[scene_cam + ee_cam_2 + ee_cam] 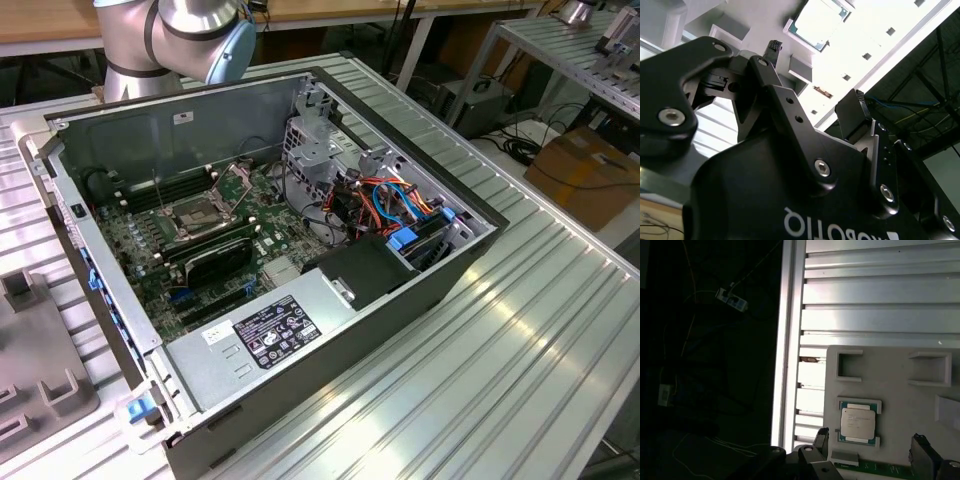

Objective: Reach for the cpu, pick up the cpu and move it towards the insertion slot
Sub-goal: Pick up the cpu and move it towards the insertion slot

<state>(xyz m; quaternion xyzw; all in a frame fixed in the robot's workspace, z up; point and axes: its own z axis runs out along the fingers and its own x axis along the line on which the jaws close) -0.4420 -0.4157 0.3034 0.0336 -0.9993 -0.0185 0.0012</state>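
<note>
The reach is in hand: the gripper [871, 440] hovers with fingers [821, 438] spread and empty near the cpu [858, 422], which lies flat in a square pocket of the grey tray [900, 390]. Taking it calls, I judge, for centring the fingers across opposite chip edges. In the exterior view the insertion slot [205, 215] sits at ten o'clock inside the open case [140, 140].

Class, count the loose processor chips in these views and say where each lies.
1. The cpu lies flat in a seat on the grey holder plate, shown in both wrist views. Others may be hidden outside the frames.
</note>
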